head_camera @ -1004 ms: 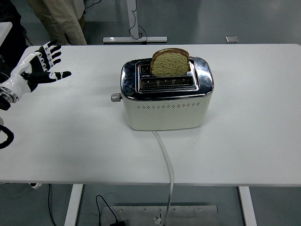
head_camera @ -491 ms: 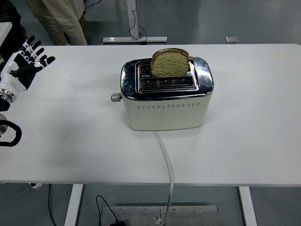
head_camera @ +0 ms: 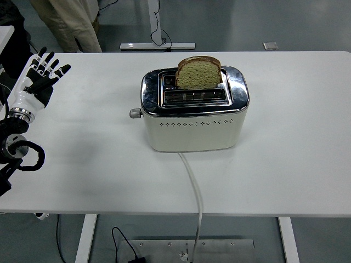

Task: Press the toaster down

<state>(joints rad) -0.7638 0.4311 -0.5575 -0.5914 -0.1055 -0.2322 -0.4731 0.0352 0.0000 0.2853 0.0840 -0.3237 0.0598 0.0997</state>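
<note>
1. Standing near the middle of the white counter (head_camera: 285, 164) is the toaster (head_camera: 193, 118), cream-bodied with a shiny metal top.
2. One slice of bread (head_camera: 198, 73) sticks up out of the toaster's far slot; the near slot shows only its wire guides.
3. The toaster's lever knob (head_camera: 133, 113) juts from the left end of the body, high up just under the metal top.
4. A white cord (head_camera: 193, 186) runs from the toaster's near side across the counter and drops over the near edge.
5. The left hand (head_camera: 41, 78) is at the counter's far-left part, fingers spread wide and pointing up and away, holding nothing.
6. The toaster lies well apart from that hand, to its right, with bare counter between them; the lever knob is on the side of the toaster that faces the hand.
7. The left arm's black forearm and a looped cable show at the picture's left edge, below the hand.
8. A person's trouser legs (head_camera: 68, 24) show beyond the counter's far-left corner.
</note>
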